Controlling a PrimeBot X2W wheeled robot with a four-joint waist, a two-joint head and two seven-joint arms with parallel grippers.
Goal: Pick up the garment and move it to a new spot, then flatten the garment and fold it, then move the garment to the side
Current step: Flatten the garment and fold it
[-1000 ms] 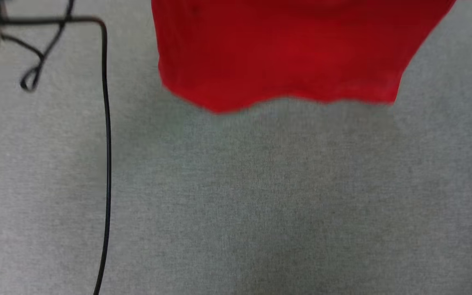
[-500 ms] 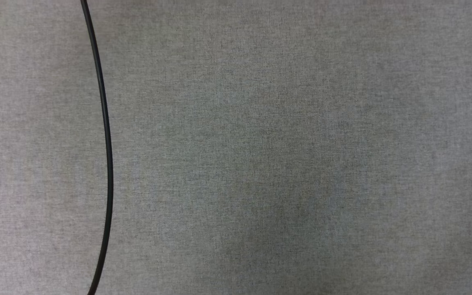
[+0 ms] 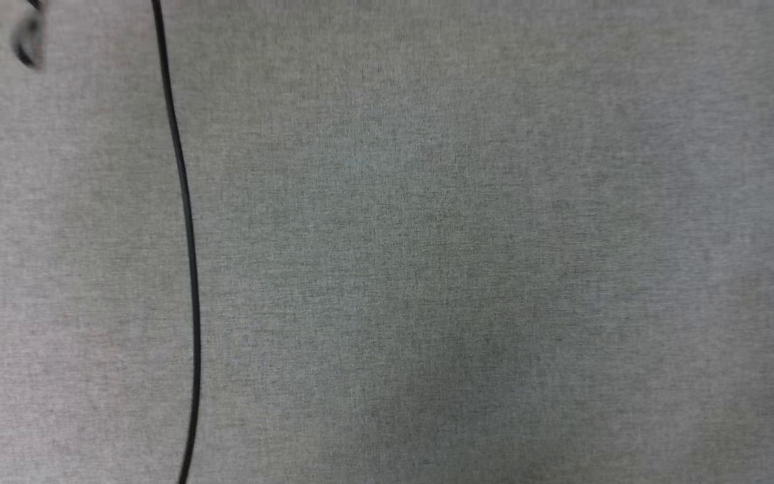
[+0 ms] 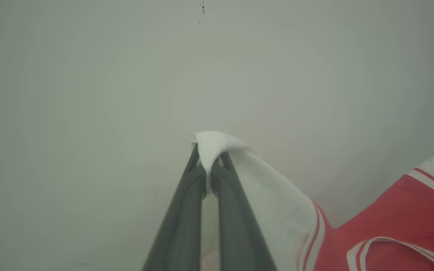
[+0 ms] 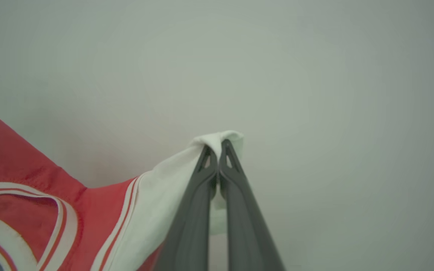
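- Above the grey table top [image 3: 467, 269], the red jersey T-shirt [image 5: 32, 180] hangs by its white sleeves [image 4: 277, 195].
- Left end effector [image 4: 209, 158] and right end effector [image 5: 217, 150] each pinch one sleeve.
- Pick-up seems done; laying down, flattening, folding and moving aside remain.

A black cable [image 3: 185, 222] hangs in front of the grey table top.

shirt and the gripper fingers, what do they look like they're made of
The shirt: soft cloth, likely a matte knit; it drapes and bunches where pinched. The fingers: dark grey, smooth, faint sheen, with moulded cut-outs near the tips; probably hard plastic, though painted metal can't be ruled out.
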